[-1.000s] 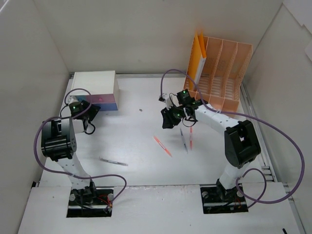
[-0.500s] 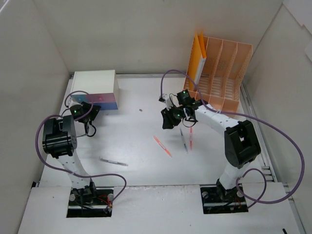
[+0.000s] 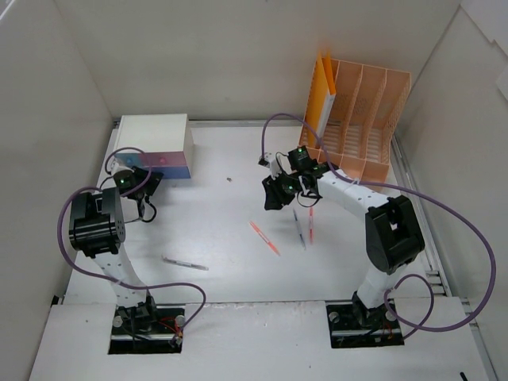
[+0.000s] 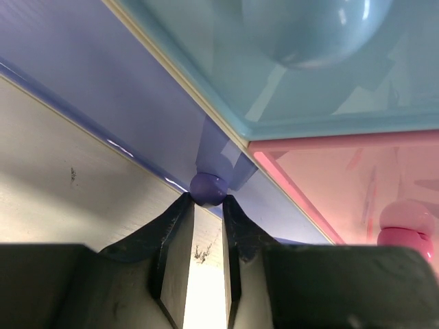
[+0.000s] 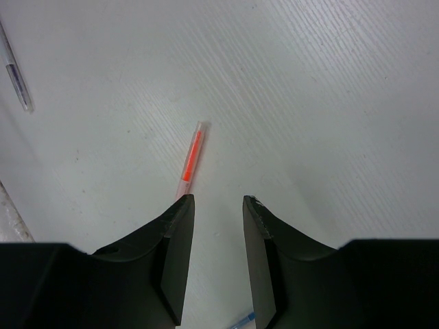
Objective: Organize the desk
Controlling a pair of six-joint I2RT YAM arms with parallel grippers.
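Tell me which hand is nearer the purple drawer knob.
Left. The left hand grips the purple knob; the right hand hovers over the desk near an orange pen, far off to the knob's right.

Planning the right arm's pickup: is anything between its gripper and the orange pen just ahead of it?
Nothing visible. That orange pen lies on bare desk, right before the open jaws of the right gripper.
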